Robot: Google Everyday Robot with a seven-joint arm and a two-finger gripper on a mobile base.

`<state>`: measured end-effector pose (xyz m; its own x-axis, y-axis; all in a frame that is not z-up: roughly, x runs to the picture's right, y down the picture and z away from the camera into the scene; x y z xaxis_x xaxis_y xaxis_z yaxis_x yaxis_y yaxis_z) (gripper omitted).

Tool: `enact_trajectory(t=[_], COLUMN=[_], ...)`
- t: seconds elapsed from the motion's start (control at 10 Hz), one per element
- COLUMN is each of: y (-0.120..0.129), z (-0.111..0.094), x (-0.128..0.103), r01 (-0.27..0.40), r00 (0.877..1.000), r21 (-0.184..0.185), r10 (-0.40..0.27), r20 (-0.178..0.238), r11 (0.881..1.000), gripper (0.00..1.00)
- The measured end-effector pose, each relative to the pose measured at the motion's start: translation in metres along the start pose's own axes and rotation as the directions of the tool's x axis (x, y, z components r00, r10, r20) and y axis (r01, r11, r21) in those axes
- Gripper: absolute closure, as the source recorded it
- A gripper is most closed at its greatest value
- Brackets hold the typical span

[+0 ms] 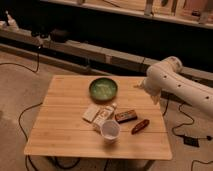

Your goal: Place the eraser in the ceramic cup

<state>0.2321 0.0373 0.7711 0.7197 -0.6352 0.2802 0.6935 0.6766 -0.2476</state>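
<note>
A pale wooden desk (65,130) stands on carpet strewn with cables (26,112), a dark ledge behind it. The white arm (175,85) reaches in over the right edge, and its gripper (141,86) hangs near the far right corner, wide open. A green bowl (103,89) sits mid-desk towards the far edge. The ceramic cup (110,131) stands upright towards the front edge. The eraser (126,116), a dark bar with an orange-tan face, lies just beyond the cup, towards the right edge.

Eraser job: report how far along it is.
Nothing looks done: the eraser lies on the table beside the ceramic cup, not in it. In hand: the gripper hangs near the table's far right edge, apart from the eraser. Left: reach the eraser, grasp it, lift it, drop it in the cup.
</note>
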Motion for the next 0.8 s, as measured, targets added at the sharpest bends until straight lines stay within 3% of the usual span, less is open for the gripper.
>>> enact_trajectory(t=[0.2,0.3,0.4,0.5,0.6,0.7,0.8], y=[-0.002,-0.006,-0.013,-0.016,-0.019,-0.020,-0.020], z=[0.002,0.001,-0.002,-0.004,-0.008,-0.010,-0.011], x=[-0.018,-0.034,-0.054,-0.067,-0.080,-0.090,-0.095], r01=[-0.016,-0.035,-0.056,-0.070,-0.089,-0.111,-0.123], r00=[0.995,0.982,0.952,0.923,0.881,0.828,0.789], r21=[0.010,0.026,0.039,0.045,0.049,0.039,0.028], r10=[0.015,0.029,0.041,0.048,0.056,0.071,0.081], r20=[0.100,0.188,0.305,0.382,0.469,0.556,0.608], r11=[1.000,0.999,0.998,0.997,0.995,0.993,0.992], gripper=[0.20,0.20,0.20,0.20,0.20,0.20,0.20])
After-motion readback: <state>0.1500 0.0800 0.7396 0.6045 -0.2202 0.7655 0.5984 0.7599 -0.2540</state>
